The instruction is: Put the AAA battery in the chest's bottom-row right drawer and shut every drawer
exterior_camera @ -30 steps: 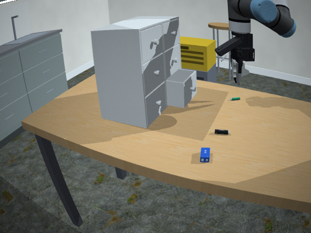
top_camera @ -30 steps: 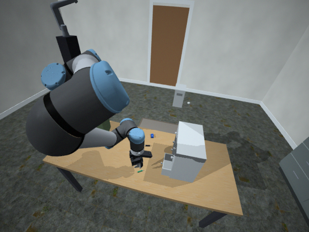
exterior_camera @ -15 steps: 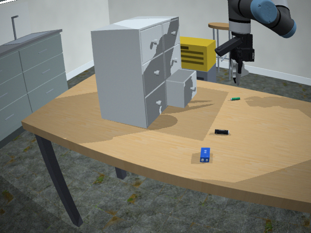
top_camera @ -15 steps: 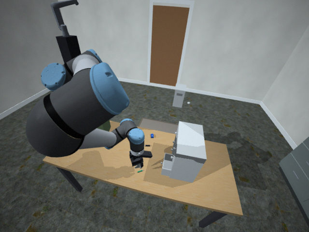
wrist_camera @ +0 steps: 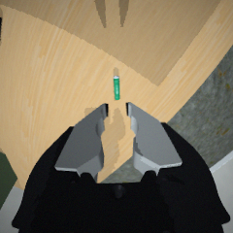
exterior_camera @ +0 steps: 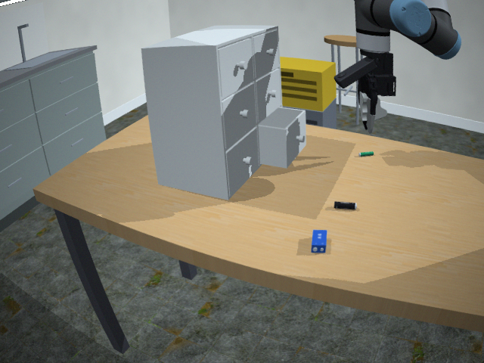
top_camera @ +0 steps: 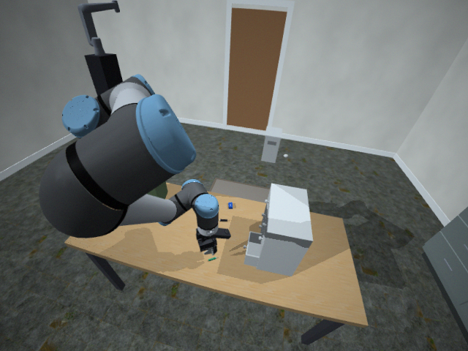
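The AAA battery (top_camera: 212, 259) (exterior_camera: 366, 153) (wrist_camera: 116, 88) is small and green and lies flat on the table (top_camera: 302, 290) (exterior_camera: 390, 234) near its edge. My gripper (top_camera: 208, 251) (exterior_camera: 369, 126) (wrist_camera: 116, 104) hangs a little above the table, just short of the battery, pointing down. Its fingers stand narrowly apart with nothing between them. The white chest (top_camera: 287, 215) (exterior_camera: 183, 109) stands upright. Its bottom-row right drawer (top_camera: 254, 247) (exterior_camera: 279, 136) is pulled well out; the other drawers are shut.
A black cylindrical battery (top_camera: 224, 219) (exterior_camera: 345, 205) and a blue block battery (top_camera: 229, 205) (exterior_camera: 319, 240) lie on the table away from the chest. A yellow box (exterior_camera: 308, 84) and a stool (exterior_camera: 339, 38) stand beyond the table, and grey cabinets (exterior_camera: 38, 97) to one side.
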Action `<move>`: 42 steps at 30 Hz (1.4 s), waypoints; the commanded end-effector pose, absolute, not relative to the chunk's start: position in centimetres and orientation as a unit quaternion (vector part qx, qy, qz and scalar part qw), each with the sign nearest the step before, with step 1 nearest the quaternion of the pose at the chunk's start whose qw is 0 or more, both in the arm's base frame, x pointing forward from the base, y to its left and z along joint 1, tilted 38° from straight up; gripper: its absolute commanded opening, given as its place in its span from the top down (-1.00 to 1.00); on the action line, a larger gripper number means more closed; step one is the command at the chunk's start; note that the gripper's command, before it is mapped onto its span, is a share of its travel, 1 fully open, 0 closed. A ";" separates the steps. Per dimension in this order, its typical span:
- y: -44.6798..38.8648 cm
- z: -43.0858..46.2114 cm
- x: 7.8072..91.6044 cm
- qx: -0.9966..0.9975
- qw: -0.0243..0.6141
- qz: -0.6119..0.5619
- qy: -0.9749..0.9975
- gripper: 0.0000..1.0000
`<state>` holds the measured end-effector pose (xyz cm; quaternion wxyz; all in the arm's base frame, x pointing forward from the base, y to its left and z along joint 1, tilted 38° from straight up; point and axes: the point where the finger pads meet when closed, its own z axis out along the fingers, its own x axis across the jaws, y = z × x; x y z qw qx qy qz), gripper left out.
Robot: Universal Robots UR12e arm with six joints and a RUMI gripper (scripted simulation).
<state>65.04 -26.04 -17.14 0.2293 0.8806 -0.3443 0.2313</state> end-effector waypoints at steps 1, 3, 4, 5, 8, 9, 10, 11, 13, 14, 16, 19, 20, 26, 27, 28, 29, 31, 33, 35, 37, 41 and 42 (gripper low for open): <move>-26.1 -17.1 65.1 0.880 0.229 0.232 -0.344 0.72; -26.1 -17.1 65.1 0.880 0.229 0.232 -0.344 0.72; -26.1 -17.2 65.1 0.880 0.229 0.232 -0.345 0.72; -26.1 -17.2 65.1 0.880 0.229 0.232 -0.345 0.72; -26.2 -17.2 65.1 0.880 0.229 0.232 -0.345 0.72; -26.2 -17.2 65.1 0.880 0.229 0.232 -0.345 0.72; -26.2 -17.3 65.1 0.880 0.229 0.232 -0.345 0.72; -26.3 -17.3 65.1 0.880 0.229 0.232 -0.345 0.72; -26.4 -17.4 65.2 0.880 0.229 0.232 -0.345 0.72; -26.4 -17.4 65.2 0.880 0.229 0.232 -0.345 0.72; -26.5 -17.5 65.3 0.880 0.229 0.232 -0.345 0.72; -26.7 -17.7 65.4 0.880 0.229 0.232 -0.345 0.72; -26.7 -17.8 65.4 0.880 0.229 0.232 -0.345 0.72; -27.0 -18.2 65.5 0.880 0.229 0.232 -0.345 0.72; -27.1 -18.3 65.5 0.880 0.229 0.232 -0.345 0.72; -27.2 -18.4 65.6 0.880 0.229 0.232 -0.345 0.72; -27.3 -18.6 65.6 0.880 0.229 0.232 -0.345 0.72; -27.4 -18.8 65.7 0.880 0.229 0.232 -0.345 0.72; -27.6 -19.1 65.8 0.880 0.229 0.232 -0.345 0.72; -27.8 -19.3 65.9 0.880 0.229 0.232 -0.345 0.72; -28.0 -19.6 65.9 0.880 0.229 0.232 -0.345 0.72; -28.3 -20.1 66.1 0.880 0.229 0.232 -0.345 0.72; -28.3 -20.1 66.1 0.880 0.229 0.232 -0.345 0.72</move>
